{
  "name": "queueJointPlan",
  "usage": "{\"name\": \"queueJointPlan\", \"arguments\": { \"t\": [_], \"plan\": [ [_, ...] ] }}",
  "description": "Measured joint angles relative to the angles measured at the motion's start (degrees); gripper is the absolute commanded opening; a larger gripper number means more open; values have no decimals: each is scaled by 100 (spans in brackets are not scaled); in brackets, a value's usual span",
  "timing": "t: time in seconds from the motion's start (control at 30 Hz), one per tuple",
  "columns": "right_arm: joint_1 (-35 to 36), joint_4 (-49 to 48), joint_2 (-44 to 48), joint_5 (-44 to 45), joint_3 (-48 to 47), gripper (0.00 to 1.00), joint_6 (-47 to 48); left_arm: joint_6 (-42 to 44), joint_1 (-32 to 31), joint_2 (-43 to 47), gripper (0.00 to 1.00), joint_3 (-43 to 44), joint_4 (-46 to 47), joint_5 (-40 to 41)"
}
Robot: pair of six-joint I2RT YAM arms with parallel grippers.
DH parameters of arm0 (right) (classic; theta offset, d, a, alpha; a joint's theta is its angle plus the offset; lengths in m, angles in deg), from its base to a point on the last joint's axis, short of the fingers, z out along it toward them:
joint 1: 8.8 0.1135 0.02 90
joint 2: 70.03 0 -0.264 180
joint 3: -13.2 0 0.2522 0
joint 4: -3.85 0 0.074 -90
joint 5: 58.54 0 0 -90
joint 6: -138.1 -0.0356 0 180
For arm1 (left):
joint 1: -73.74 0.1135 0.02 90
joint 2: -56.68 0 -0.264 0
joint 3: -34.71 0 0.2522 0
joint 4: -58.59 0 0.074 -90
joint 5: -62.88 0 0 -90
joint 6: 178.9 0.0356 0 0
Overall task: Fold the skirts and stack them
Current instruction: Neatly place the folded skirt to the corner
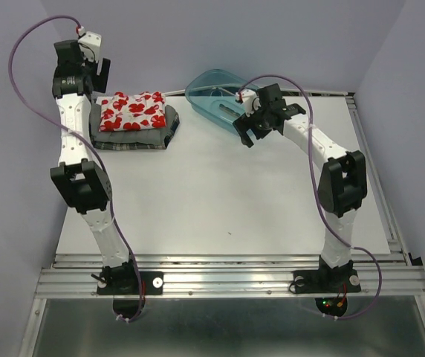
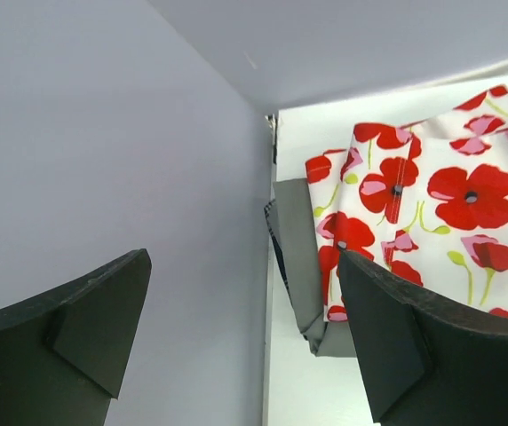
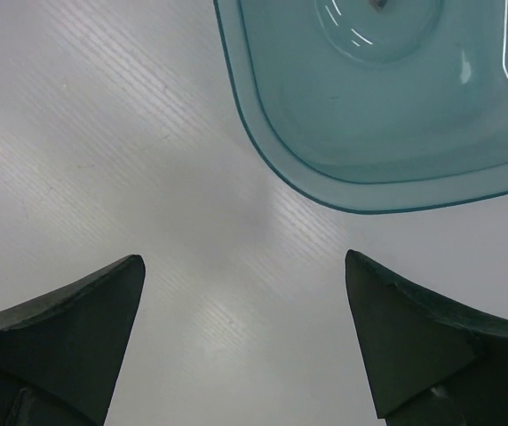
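Left wrist | skirts (image 2: 432, 213) right of open left claw (image 2: 245, 346)

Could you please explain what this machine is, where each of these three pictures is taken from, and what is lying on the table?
These are two robot arms bolted at the near edge of a white table. The overhead picture comes from a fixed camera above and behind them; the other two come from cameras on each wrist, so the dark shapes at the bottom are that arm's own fingers. The left pincer is open and empty, beside a folded pile at the table's far left: a white skirt with red flowers on top, a grey skirt under it, and a plaid skirt showing at the bottom edge. The right pincer, also open and empty, hangs over bare table next to a teal plastic basket. Nothing is being held.
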Motion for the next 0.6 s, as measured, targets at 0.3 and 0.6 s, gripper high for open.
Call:
{"name": "queueJointPlan", "arguments": {
  "t": [0.3,0.6],
  "plan": [
    [11,-149,-1099,264,-1755,100,391,-461,-2,898,99,-608,-223,-903],
    [92,-286,-2588,651,-2872,99,809,-868,-2,938,99,-1443,-529,-1764]
  ]
}}
